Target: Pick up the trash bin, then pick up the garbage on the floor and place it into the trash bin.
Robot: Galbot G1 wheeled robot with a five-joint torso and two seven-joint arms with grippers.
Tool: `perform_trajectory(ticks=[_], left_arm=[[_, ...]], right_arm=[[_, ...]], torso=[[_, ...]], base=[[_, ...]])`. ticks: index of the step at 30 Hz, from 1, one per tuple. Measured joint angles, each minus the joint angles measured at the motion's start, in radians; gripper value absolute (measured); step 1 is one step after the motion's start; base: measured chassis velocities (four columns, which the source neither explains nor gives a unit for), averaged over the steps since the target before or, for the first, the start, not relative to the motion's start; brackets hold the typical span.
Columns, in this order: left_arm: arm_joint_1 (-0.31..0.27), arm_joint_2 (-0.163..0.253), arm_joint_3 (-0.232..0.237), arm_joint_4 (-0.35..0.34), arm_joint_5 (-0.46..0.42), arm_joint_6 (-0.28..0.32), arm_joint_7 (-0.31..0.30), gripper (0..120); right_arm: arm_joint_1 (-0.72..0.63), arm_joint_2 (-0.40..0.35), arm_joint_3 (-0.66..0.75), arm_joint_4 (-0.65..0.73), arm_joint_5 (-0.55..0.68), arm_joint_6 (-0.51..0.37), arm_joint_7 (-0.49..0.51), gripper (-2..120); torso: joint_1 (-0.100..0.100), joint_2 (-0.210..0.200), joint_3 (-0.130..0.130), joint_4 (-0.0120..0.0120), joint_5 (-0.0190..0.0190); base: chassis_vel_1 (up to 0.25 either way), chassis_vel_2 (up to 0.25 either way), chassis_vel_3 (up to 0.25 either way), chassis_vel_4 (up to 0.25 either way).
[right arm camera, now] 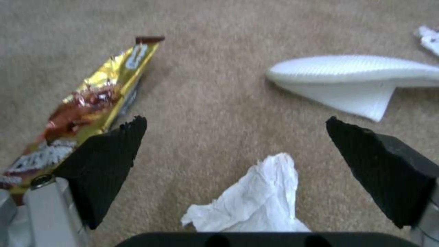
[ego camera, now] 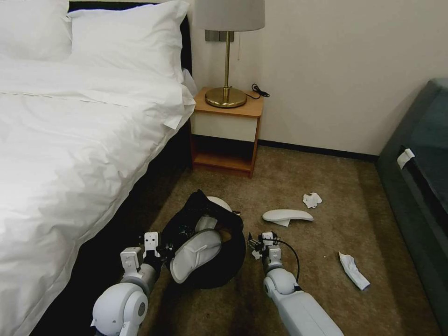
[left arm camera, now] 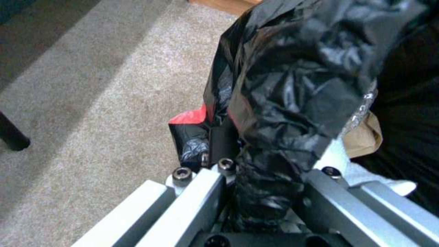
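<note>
Black liner plastic of the trash bin (ego camera: 224, 261) is clamped in the left gripper (left arm camera: 256, 192), so the mouth is kept beside the litter. Right gripper (right arm camera: 235, 137) is held spread wide above a crumpled tissue (right arm camera: 251, 199), evidently for grasping.

I saw my right gripper (right arm camera: 235, 135) spread wide over a crumpled tissue (right arm camera: 256, 199), bare carpet (ego camera: 298, 182) between its pads. The gold wrapper (right arm camera: 91, 103) crowded one pad; a white slipper (ego camera: 287, 215) lay beyond. The bed (ego camera: 70, 154) and trash bin (ego camera: 219, 261) walled the left; the nightstand (ego camera: 226, 135) closed the far corner.
</note>
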Motion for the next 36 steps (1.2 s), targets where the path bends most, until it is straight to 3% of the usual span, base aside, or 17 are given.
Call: perform_trajectory(ticks=[17, 36], left_arm=[[0.014, -0.001, -0.003, -0.013, 0.012, -0.006, 0.008, 0], [0.016, 0.002, -0.014, -0.031, 0.016, -0.007, 0.014, 0]], right_arm=[[0.021, 0.023, 0.042, -0.122, -0.042, 0.034, -0.023, 100], [0.01, 0.039, 0.05, -0.17, -0.067, 0.058, -0.033, 100]], torso=[[0.0, 0.0, 0.0, 0.0, 0.0], [0.0, 0.0, 0.0, 0.0, 0.0]], base=[[0.0, 0.0, 0.0, 0.0], [0.0, 0.0, 0.0, 0.0]])
